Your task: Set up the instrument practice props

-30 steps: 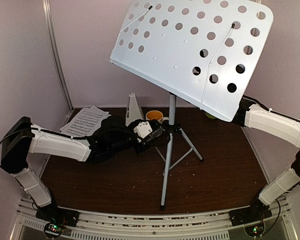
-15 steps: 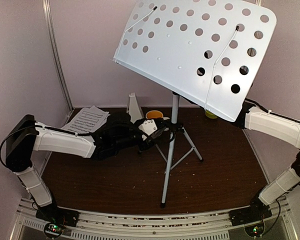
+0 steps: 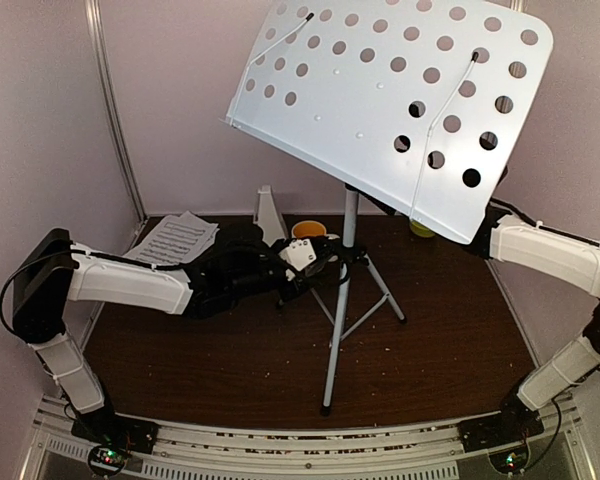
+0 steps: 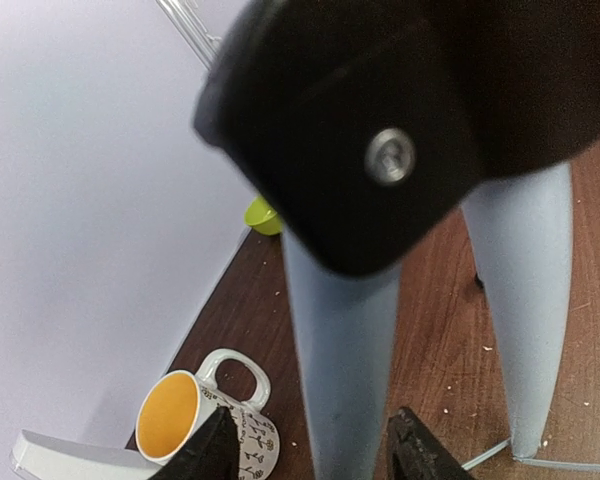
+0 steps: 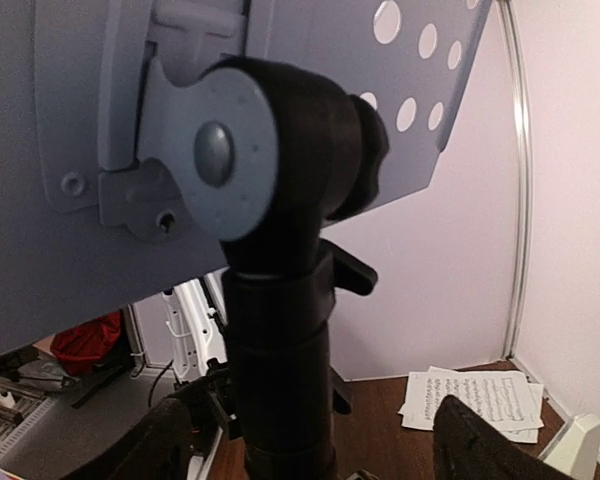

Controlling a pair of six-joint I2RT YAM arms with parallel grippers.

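The stand [image 3: 380,100] is standing upright mid-table [image 3: 440,330], its perforated desk tilting high over the tripod; the left gripper [image 4: 315,452] is reaching in low by the tripod hub, jaws spread, a grey leg [image 4: 345,340] sitting between the fingertips; the right gripper [image 5: 320,445] is hovering behind the desk, jaws gaping wide either side of the black neck [image 5: 280,370], apart from it; the sheets [image 3: 172,240] are lying in the back left corner, the metronome [image 3: 268,215] near them; a mug [image 4: 195,420] is sitting beside the metronome, a bowl [image 4: 263,215] by the back wall.

white stand desk [image 3: 350,100] dotted with round holes, grey tripod [image 3: 332,340]; beside tripod, black-on-white patterned mug [image 4: 205,425] orange inside, lime-green bowl [image 4: 263,215].
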